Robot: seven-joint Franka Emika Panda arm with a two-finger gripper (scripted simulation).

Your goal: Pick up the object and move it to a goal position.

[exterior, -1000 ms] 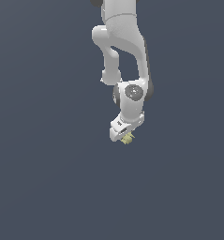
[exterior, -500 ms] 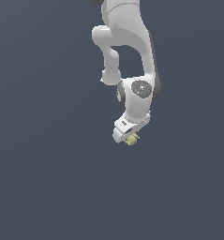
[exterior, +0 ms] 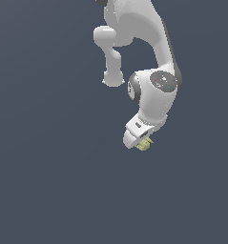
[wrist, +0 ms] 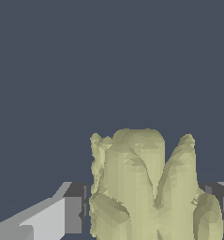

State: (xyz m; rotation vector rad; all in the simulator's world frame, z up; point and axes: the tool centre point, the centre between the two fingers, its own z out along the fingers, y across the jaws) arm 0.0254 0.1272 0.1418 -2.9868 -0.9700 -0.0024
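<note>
Under the white arm (exterior: pixel 153 95): gripper (exterior: pixel 143 141) clamped on the lump (wrist: pixel 146 187), lump between the fingers (wrist: pixel 73 213). Shifted toward the exterior view's right versus a second ago; carry phase underway, goal unmarked.

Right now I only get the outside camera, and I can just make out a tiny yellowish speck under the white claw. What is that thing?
Observer: On the wrist camera the lump fills much of the picture: pale yellow-green and knobbly, with several rounded lobes side by side.
Operator: Is the claw actually pinching it?
Observer: A dark finger pad sits against one side of the lump, and another shows at its far side, so the claw looks closed on it.
Operator: Anything else near it?
Observer: Beyond the lump the wrist camera shows only flat, plain dark grey, with no other item in sight.
</note>
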